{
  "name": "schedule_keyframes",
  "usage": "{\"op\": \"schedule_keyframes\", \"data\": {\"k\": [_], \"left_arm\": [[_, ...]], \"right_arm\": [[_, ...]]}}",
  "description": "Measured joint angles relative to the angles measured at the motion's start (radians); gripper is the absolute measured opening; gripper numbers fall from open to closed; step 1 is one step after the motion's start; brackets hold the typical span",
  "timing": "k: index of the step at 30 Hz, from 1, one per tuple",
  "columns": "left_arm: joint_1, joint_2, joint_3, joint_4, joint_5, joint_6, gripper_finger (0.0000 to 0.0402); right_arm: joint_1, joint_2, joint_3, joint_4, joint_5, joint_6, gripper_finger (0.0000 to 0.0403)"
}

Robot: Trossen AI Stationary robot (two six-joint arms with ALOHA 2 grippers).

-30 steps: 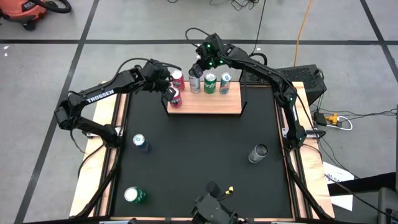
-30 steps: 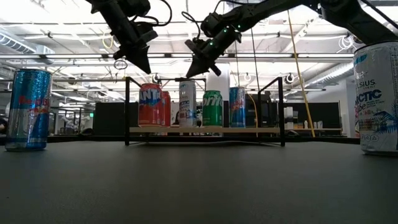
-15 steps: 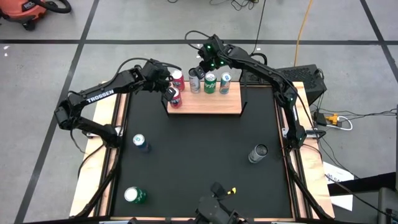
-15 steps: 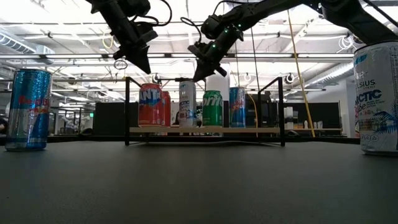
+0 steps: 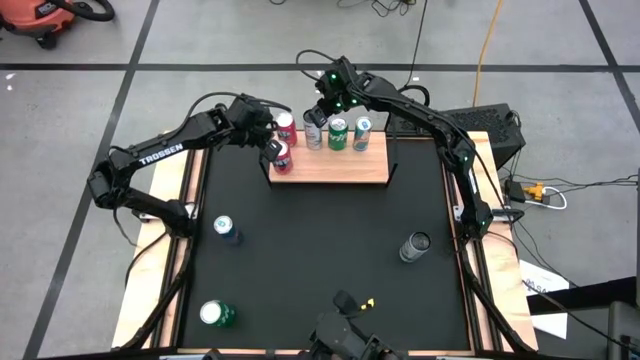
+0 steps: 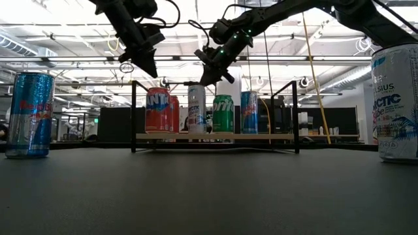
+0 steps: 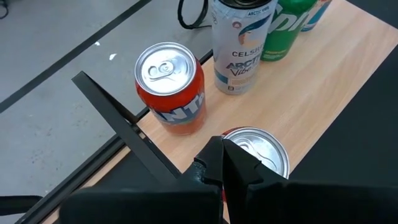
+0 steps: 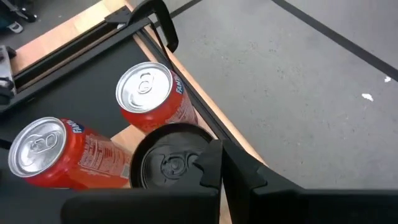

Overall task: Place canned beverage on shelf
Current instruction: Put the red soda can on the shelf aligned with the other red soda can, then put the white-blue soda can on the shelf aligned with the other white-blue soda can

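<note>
Where the shelf (image 5: pixel 330 165) sits at the bench's (image 5: pixel 320 260) far edge, five cans stand on it: two red, one white, one green, one blue. Three more cans stand on the bench. Left end effector (image 6: pixel 149 68) and right end effector (image 6: pixel 205 78) hover above, fingers pressed together, holding nothing.

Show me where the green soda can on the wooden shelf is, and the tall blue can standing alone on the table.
green soda can (image 6: pixel 223 114), low view, on its label.
wooden shelf (image 5: pixel 345 168), high view, on the bare board in front of the cans.
tall blue can (image 6: pixel 29 114), low view, middle of its side.
</note>
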Motion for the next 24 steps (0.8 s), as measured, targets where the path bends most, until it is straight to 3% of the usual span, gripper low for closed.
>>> {"op": "schedule_keyframes", "data": {"k": [9, 17, 20, 24], "left_arm": [[0.028, -0.021, -0.001, -0.016, 0.0, 0.007, 0.0], [0.028, -0.209, -0.001, -0.139, 0.003, 0.026, 0.0004], [0.01, -0.283, -0.001, -0.21, 0.043, 0.001, 0.0029], [-0.025, -0.367, -0.001, -0.295, 0.087, -0.079, 0.0095]], "right_arm": [[-0.005, -0.016, -0.001, 0.007, 0.005, -0.012, 0.0], [0.004, -0.156, -0.001, -0.044, -0.037, 0.004, 0.0], [0.033, -0.22, -0.001, -0.105, -0.103, 0.003, 0.0], [0.108, -0.298, 0.0, -0.189, -0.106, -0.047, 0.0]]}}
